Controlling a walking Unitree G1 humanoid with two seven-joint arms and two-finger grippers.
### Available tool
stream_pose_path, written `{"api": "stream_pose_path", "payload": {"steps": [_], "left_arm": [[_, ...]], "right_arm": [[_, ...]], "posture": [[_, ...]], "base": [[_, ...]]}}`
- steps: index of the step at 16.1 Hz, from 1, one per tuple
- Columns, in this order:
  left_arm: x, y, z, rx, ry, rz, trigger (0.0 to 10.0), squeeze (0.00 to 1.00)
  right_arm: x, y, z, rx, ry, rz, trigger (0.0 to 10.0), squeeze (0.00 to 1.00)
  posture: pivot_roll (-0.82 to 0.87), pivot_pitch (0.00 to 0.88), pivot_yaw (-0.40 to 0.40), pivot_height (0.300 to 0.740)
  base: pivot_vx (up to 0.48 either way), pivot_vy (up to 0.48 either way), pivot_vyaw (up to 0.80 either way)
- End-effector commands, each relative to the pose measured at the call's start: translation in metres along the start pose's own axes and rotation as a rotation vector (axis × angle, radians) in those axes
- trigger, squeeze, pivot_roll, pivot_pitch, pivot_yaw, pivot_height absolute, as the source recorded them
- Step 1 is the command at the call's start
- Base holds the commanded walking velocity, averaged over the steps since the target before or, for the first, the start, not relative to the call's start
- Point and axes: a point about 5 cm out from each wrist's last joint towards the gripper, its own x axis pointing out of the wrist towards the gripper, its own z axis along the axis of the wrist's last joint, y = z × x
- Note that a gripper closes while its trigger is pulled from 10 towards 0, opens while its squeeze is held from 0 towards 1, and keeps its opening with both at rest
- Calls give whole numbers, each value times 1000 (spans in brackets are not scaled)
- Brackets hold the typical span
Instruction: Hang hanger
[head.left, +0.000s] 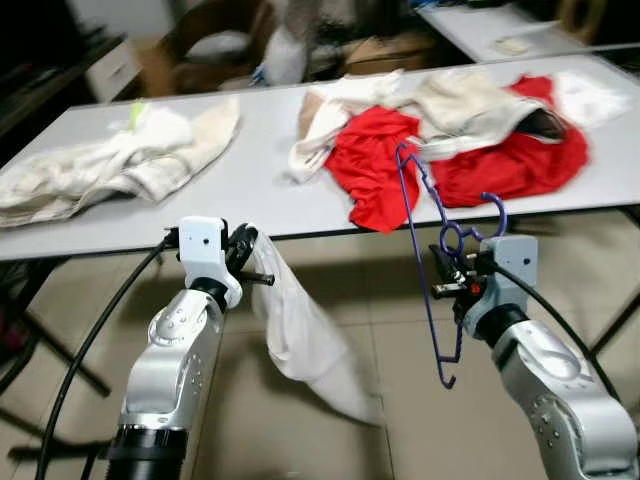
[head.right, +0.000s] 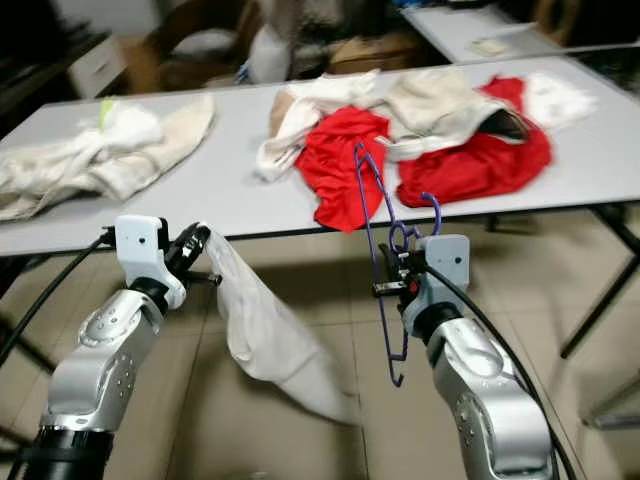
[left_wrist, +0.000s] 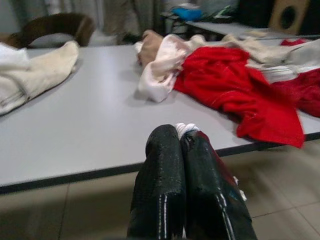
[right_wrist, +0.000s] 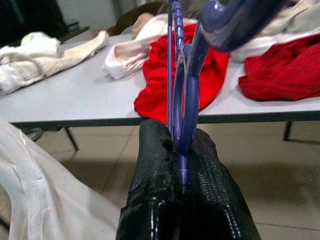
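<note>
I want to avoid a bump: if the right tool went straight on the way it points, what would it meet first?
Probably the table edge, just below the red garment that overhangs it; depth is unclear. The right tool is shut on the purple hanger.

Indoor workroom or laundry-sorting area. Indicators: a long grey worktop on black metal legs, loaded with loose garments, red clothing and cream clothing; a second worktop behind it; beige tiled floor; a brown chair and cardboard boxes at the rear
</note>
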Motion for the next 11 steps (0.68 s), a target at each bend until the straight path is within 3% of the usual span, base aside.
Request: {"api": "stream_pose_path", "payload": {"steps": [1, 3, 7, 11], "left_arm": [[0, 3, 9, 20, -35, 2, 10000, 0], [2, 3, 17, 6, -61, -4, 10000, 0], [9, 9, 35, 7, -96, 8, 10000, 0], [17, 16, 69, 30, -166, 9, 10000, 0]], "right_arm": [[1, 7, 6, 1, -17, 46, 10000, 0], [2, 8, 10, -71, -16, 69, 10000, 0], [7, 12, 18, -75, -34, 105, 10000, 0], [11, 12, 25, -111, -42, 146, 10000, 0]], "posture": [[-66, 0, 116, 740], [-68, 0, 119, 740], [-68, 0, 119, 740], [-62, 0, 111, 740]], "base": [[0, 0, 0], [0, 0, 0], [293, 0, 800], [343, 0, 800]]}}
